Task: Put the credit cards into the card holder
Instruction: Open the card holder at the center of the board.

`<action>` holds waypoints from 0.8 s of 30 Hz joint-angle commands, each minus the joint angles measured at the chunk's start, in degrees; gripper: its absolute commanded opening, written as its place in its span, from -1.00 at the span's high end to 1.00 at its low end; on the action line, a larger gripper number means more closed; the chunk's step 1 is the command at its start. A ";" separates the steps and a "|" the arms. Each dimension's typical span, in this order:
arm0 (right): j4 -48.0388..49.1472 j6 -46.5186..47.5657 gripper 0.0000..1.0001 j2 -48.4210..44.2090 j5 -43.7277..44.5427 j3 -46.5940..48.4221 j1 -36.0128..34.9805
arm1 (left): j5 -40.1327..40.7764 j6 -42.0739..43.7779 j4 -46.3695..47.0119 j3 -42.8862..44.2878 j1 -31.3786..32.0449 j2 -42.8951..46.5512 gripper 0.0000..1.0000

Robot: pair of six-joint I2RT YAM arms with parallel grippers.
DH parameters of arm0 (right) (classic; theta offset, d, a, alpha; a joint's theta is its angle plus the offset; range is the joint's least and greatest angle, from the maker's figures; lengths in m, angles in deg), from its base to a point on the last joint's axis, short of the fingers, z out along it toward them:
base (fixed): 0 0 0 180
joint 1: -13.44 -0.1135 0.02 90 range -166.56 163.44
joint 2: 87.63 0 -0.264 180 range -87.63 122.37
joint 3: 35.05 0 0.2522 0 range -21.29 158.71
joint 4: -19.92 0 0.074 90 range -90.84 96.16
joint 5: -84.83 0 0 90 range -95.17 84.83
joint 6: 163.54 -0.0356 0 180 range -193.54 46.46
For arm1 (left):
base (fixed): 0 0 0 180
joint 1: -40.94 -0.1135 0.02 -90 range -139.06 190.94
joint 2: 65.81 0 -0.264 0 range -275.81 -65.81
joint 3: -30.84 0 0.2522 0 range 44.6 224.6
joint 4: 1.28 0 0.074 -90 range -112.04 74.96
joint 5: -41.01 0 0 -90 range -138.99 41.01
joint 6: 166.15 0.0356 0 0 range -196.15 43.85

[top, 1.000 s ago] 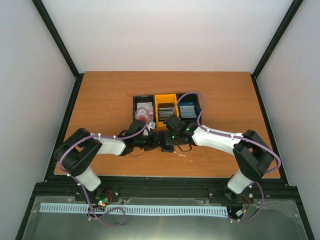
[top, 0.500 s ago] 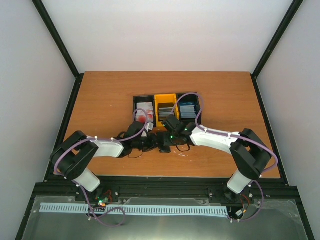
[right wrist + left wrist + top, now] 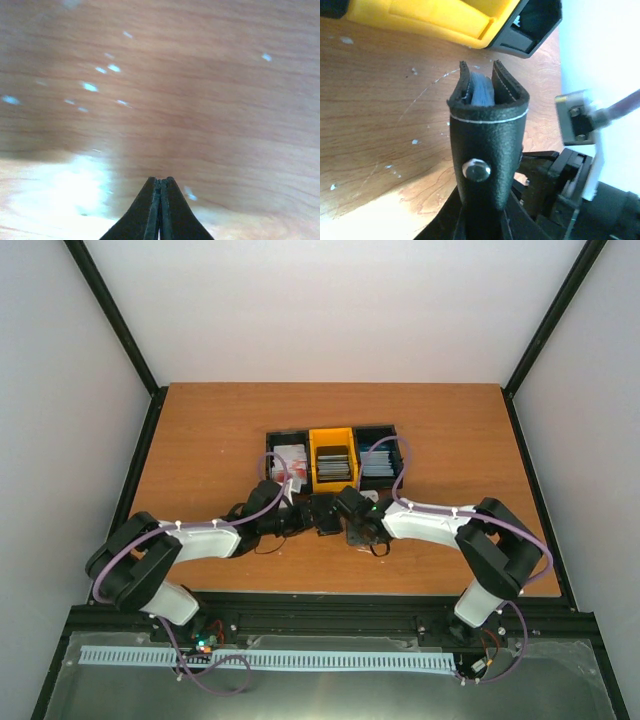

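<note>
Desk point(image 3: 200, 440): wood top, with three bins in a row mid-desk. The yellow bin point(image 3: 331, 434) is the middle one. A black bin point(image 3: 271, 455) touches it on the left and another black bin point(image 3: 378, 430) touches it on the right.

Left tool point(image 3: 482, 227): just on the near side of the yellow bin, clamped on the base of the card holder point(image 3: 487, 140). The holder's open edge points toward the yellow bin. Its two flaps are slightly apart and pale blue-grey shows between them; can't tell if a card is in there. The snap stud faces the left wrist camera.

Right tool point(image 3: 159, 210): near side of the yellow bin, a bit right of the holder, over bare desk. Fingers are pressed fully together with nothing between them.

Credit cards:
- Grey ones point(image 3: 335, 462) are in the yellow bin.
- White ones with a red blotch point(image 3: 289, 462) are in the bin to its left.
- Blue ones point(image 3: 377, 462) are in the bin to its right.
</note>
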 commanded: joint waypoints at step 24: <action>10.59 6.88 -0.16 -15.08 -17.50 -6.10 7.61 | -8.76 9.56 -1.90 0.99 -2.65 7.62 0.99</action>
